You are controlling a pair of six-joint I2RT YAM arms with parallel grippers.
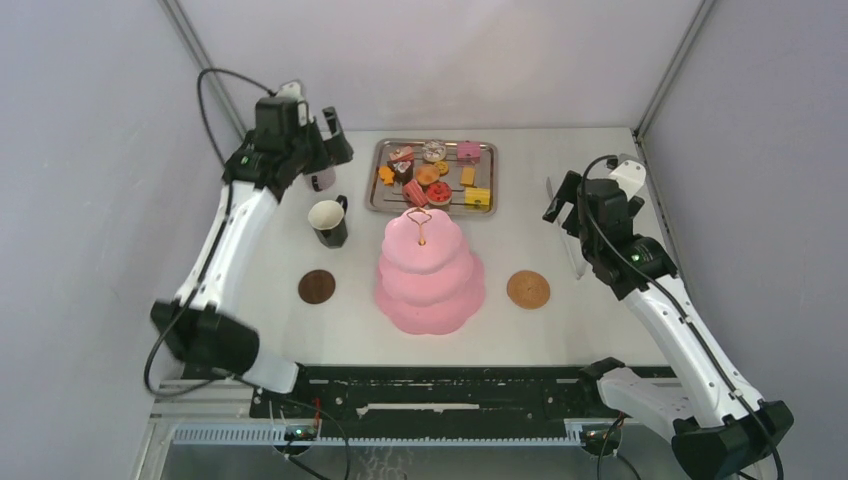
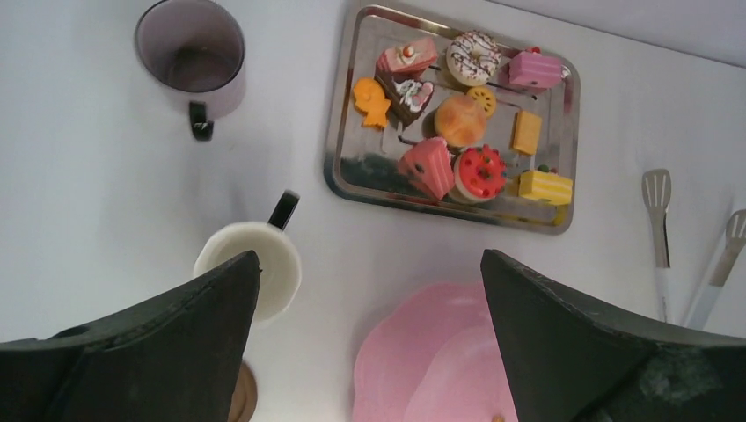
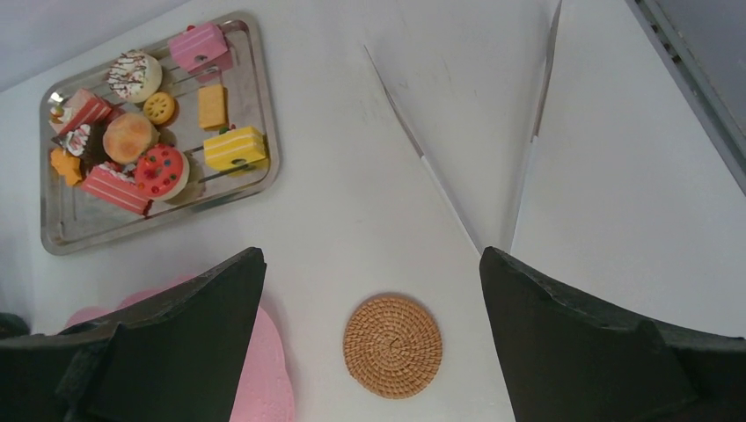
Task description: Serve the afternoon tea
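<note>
Nothing served yet: cakes [image 1: 432,176] fill the far-edge tray [image 1: 372,192], stand [image 1: 430,280] bare, black mug [image 1: 329,221] and mauve mug [image 2: 191,57] off coasters [image 1: 317,286], left gripper [image 2: 369,259] and right gripper [image 3: 371,255] wide, empty.

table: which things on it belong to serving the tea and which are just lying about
For the job: toy cakes, pink three-tier stand, black mug, mauve mug.

Just lying about: steel tray under the cakes, dark coaster, light coaster, tongs.

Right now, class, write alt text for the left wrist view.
A steel tray of toy cakes lies beyond the open left end effector's dark fingers. Left of it stand a mauve mug and a black mug; a pink stand shows at the bottom.
</note>
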